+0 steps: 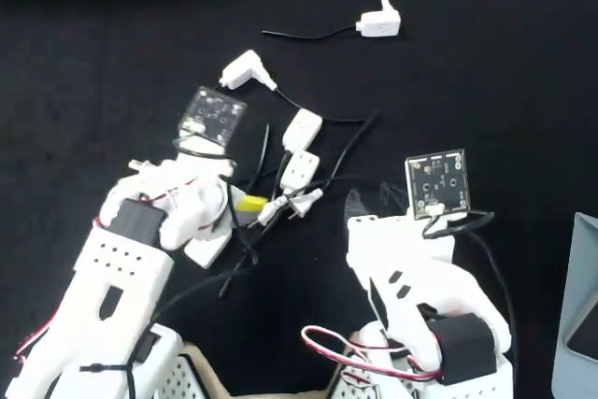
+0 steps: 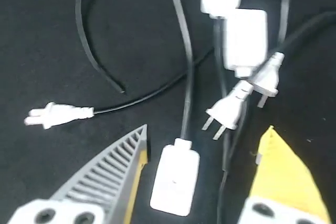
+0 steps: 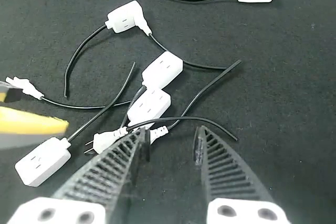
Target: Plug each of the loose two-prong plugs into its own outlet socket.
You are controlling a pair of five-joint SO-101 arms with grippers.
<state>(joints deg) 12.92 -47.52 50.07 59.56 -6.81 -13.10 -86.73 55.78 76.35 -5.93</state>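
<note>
Black matte table top (image 1: 486, 91) sets off the white parts, so you can pick them out easily. The left gripper (image 2: 206, 132) stands wide open and empty, with its grey finger (image 2: 113, 177) and yellow finger (image 2: 281, 171) on either side of the near socket (image 2: 176, 182). It is still opening, not clamping that socket body, which lies flat with its cord running away from the arm.

Two crossed plugs (image 2: 226, 111) lie just beyond the fingertips. They touch each other, prongs facing the gripper, beside the paired sockets (image 3: 161, 69). A third plug (image 2: 52, 115) lies well apart on its own cord.

The right gripper (image 3: 170, 132) hovers empty with a narrow gap, its tips over a cord loop (image 3: 181, 120) near the crossed plugs. It is probably placed to take a plug.

Plugs are already seated in the two far sockets. Expect tangled cords to drag neighbouring parts.
</note>
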